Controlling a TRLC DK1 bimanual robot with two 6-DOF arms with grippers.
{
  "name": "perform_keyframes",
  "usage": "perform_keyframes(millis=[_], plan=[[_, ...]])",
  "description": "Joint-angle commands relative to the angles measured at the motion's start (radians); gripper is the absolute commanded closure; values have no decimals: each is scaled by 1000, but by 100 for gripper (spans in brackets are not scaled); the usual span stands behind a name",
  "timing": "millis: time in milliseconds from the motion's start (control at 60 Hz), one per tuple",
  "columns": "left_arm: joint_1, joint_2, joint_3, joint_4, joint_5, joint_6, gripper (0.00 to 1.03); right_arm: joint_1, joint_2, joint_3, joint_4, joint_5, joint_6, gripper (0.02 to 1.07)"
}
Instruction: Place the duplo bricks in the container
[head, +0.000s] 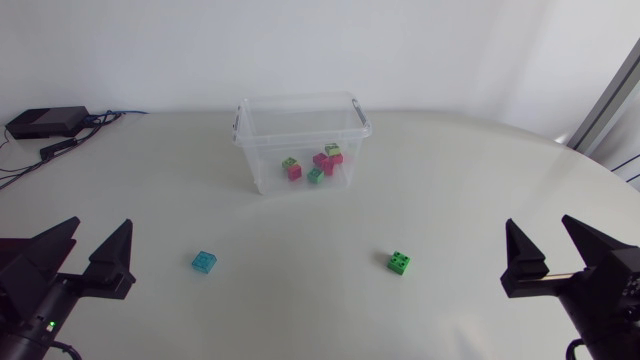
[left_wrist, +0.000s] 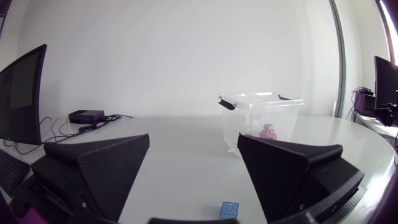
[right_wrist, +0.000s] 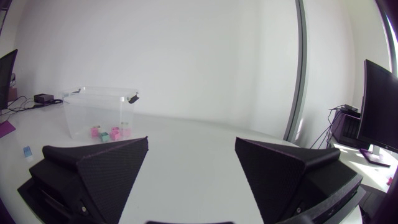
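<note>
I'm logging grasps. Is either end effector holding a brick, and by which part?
Nothing is held. The left end effector and right end effector are both open and empty; the blue brick and green brick lie apart from them.

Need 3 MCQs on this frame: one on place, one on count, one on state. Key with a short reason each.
1. How many bricks lie on the table outside the container? A one; B two; C four.
2. Where is the blue brick? A inside the container; B on the table, nearer the left gripper; C stacked on another brick.
3. How do the left gripper and the right gripper stand? A both open, holding nothing; B both shut on bricks; C one shut on the container's rim.
Key: 1 B, the blue brick and the green brick sit apart on the table in front of the container. 2 B, the head view shows it on the left arm's side. 3 A, the fingers of each stand wide apart and touch nothing.
</note>
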Motion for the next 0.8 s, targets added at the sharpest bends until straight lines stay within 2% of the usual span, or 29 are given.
perform_keyframes(millis=[0,417,550,650,783], plan=[[-11,-12,-23,14,3,-2,4,-3,-5,-22,0,0,18,6],[-6,-13,-14,17,3,1,4,-3,-7,-12,4,0,15,6],[-2,-12,58,-33,5,1,4,27,18,67,-60,0,18,6],[-3,30,125,-64,5,0,5,44,150,161,-66,6,23,6],[-2,237,257,-124,5,0,5,50,388,330,-134,-9,41,6]])
